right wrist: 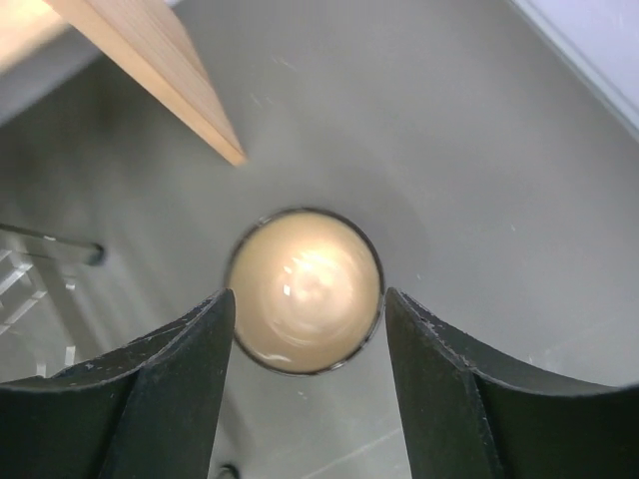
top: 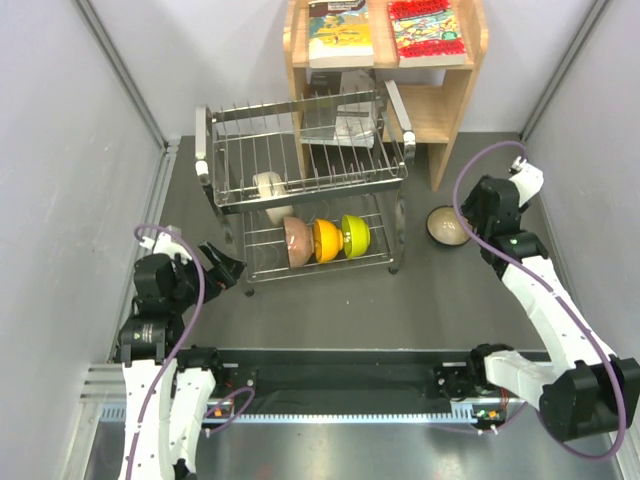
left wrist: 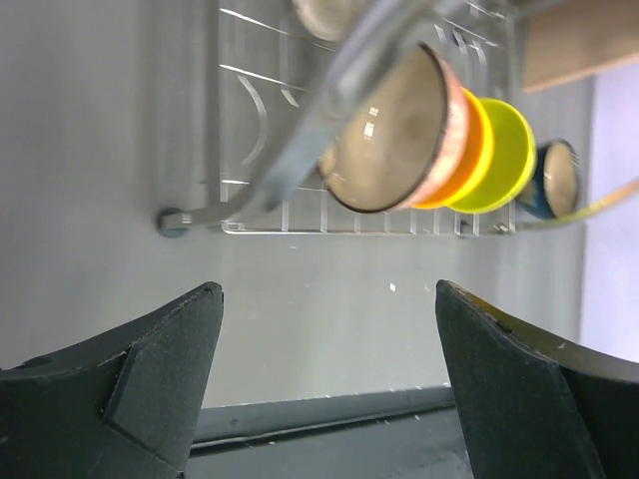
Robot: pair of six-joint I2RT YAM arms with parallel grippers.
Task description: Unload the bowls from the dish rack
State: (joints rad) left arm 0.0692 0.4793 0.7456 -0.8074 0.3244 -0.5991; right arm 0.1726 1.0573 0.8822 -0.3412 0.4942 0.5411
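Bowls (top: 327, 240): four in rack (top: 300, 150), fifth bowl (top: 446, 226) on table (top: 330, 310) beyond right gripper's (right wrist: 310, 299) parted jaws; left gripper (left wrist: 327, 289) spread wide, short of rack.

The top camera looks steeply down from above the near edge of the dark grey worktop (top: 330, 310), with the shiny steel wire dish rack (top: 330, 178) mid-frame. The left wrist camera sits low and close, facing the rack's lower tier from the rack's left end. The right wrist camera looks straight down, close, on a pale-insided round bowl (right wrist: 305, 289) right of the rack. All three views show that bowl.

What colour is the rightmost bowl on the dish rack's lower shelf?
Yellow-green. That bowl shows best in the top external view.
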